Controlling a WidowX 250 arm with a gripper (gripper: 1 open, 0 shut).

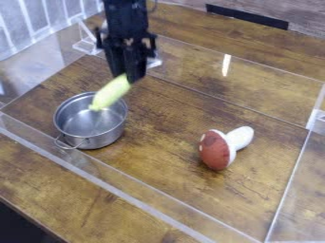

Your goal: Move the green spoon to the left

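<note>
Green spoon (112, 92) held in air, tilted, lower end hanging above right part of steel pot (89, 121), upper end clamped in gripper (128, 73). Gripper closed on spoon, pointed straight down; arm seen coming from far side, blurred. Spoon judged mid-carry, not yet placed. For good execution: grip to be kept firm, spoon to be carried past pot to left, lowered on bare counter (191, 114), not dropped inside pot. Mushroom toy (221, 146) lies well apart at right, no obstacle.
</note>
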